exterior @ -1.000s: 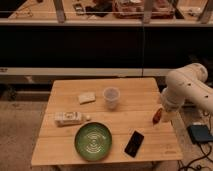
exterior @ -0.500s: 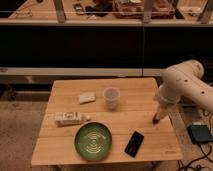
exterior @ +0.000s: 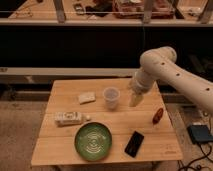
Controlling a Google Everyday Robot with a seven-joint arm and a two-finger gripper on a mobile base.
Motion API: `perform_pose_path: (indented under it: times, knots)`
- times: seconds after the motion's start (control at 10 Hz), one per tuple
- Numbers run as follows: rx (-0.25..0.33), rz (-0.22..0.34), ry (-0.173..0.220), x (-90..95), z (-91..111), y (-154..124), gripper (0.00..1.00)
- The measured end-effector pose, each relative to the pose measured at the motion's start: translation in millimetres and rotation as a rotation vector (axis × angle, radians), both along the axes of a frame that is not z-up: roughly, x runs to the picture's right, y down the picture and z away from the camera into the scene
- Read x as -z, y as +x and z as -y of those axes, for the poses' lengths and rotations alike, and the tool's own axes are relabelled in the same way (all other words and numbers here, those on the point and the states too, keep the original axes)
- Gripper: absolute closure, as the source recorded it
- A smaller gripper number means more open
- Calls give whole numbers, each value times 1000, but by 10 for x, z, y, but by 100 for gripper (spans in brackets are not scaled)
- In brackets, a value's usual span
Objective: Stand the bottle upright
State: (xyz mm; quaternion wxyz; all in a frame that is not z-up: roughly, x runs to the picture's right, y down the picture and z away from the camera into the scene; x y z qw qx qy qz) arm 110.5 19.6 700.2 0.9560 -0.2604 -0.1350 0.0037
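The whitish bottle (exterior: 69, 118) lies on its side near the left edge of the wooden table (exterior: 107, 150), its small white cap pointing right. My gripper (exterior: 135, 100) hangs from the white arm (exterior: 165, 67) over the table's right half, just right of the translucent cup (exterior: 111, 97) and well right of the bottle. It holds nothing that I can see.
A pale sponge-like block (exterior: 86, 97) lies behind the bottle. A green plate (exterior: 93, 140) sits at the front, a black phone-like slab (exterior: 134, 143) to its right, and a small reddish-brown object (exterior: 157, 115) near the right edge. A dark blue box (exterior: 201, 134) lies on the floor.
The arm has swung left, from near the table's right edge to over the table beside the cup. The objects on the table have not moved.
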Motion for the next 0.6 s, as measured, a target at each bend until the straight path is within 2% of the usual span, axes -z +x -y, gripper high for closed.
perform_pose_path:
  times: [0.1,0.3,0.6]
  knots:
    - [-12,40,7,-5,96,-234,35]
    - [-39,86,-8,-48,122,-484,35]
    - [-43,86,-8,-44,124,-477,35]
